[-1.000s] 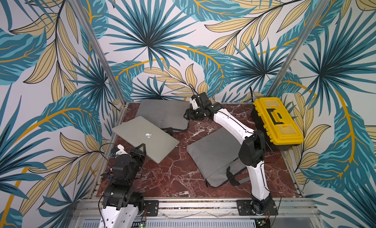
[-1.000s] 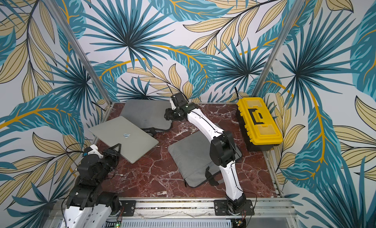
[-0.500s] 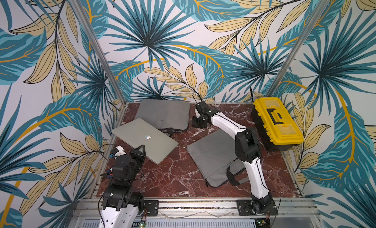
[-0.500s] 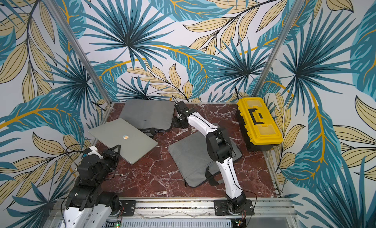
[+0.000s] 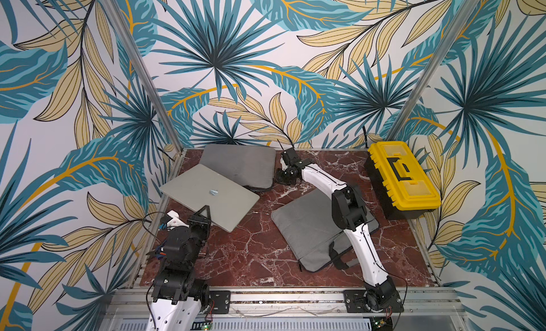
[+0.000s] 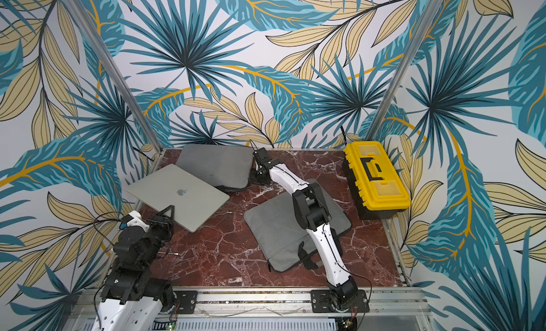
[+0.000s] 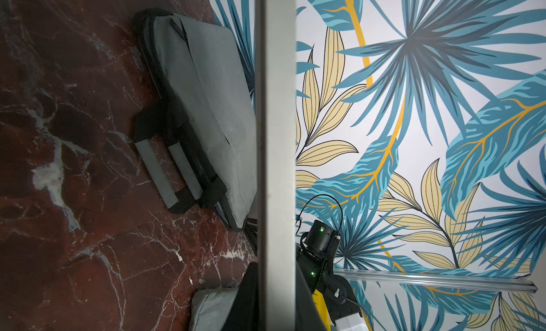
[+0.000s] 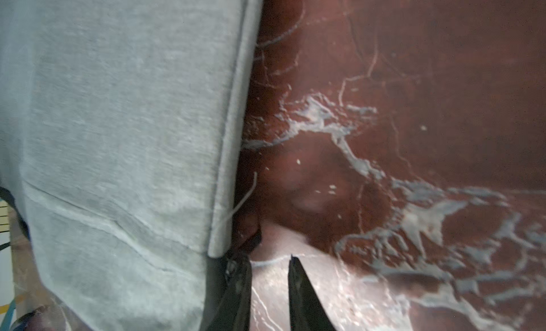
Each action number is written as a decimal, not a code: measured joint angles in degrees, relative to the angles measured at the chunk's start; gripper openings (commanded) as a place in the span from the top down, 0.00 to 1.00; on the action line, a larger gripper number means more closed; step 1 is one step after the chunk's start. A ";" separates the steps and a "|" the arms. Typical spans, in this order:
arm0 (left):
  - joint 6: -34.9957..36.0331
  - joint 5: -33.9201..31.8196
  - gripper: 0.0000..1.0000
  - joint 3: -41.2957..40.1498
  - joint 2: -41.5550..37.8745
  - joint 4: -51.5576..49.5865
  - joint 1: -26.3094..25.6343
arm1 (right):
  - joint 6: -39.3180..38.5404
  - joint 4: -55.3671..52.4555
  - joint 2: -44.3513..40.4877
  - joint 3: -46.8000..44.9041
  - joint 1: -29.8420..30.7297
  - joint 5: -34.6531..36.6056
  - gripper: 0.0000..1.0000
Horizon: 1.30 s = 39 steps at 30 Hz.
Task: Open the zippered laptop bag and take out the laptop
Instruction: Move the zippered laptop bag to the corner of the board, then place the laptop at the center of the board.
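Tabletop: dark red-brown marble-look slab (image 5: 251,255), white veining throughout. At rear, grey woven-fabric laptop bag (image 5: 239,164): plain mid-grey, black edging, grey handles with black ends. Nearer, second grey fabric bag (image 5: 304,226): same grey, black straps. Then flat silver metal laptop (image 6: 189,205): matt silver, grey logo. Also boxy plastic toolbox (image 5: 404,178): yellow lid, black base and handle. Surround: printed wall panels (image 5: 215,54), white ground, teal fronds, beige leaves, mustard stems.

Apple logo (image 6: 180,192) on laptop (image 6: 165,210) lid

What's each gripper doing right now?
Left gripper: closed on the laptop edge.
Right gripper: fingers narrowly apart, empty, beside the far bag.
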 measured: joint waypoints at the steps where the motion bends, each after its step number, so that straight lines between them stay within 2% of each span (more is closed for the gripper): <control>1: -0.26 -0.09 1.00 -0.70 0.22 0.79 0.00 | 0.39 0.04 0.94 1.60 -0.02 -0.55 0.75; 10: -2.36 -0.44 1.00 -4.90 3.76 8.44 0.00 | 4.92 1.79 10.14 15.41 0.00 -5.75 0.72; 16: -2.97 -0.48 1.00 -7.26 6.75 16.02 0.02 | 8.63 4.76 11.50 16.94 0.00 -8.74 0.64; 22: -2.75 0.28 1.00 -7.28 10.73 21.14 0.02 | 7.98 4.96 11.32 17.38 -0.09 -10.34 0.57; 25: -2.40 1.07 1.00 -7.28 11.98 22.77 0.02 | 6.86 4.90 9.07 12.50 -0.37 -11.06 0.50; 30: -1.79 2.73 1.00 -7.28 12.87 24.02 0.26 | 5.18 5.40 0.61 -0.55 -1.44 -11.32 0.36; 39: -0.09 10.99 1.00 -7.26 18.18 26.21 3.10 | 5.29 12.68 -19.26 -21.46 -5.70 -11.72 0.32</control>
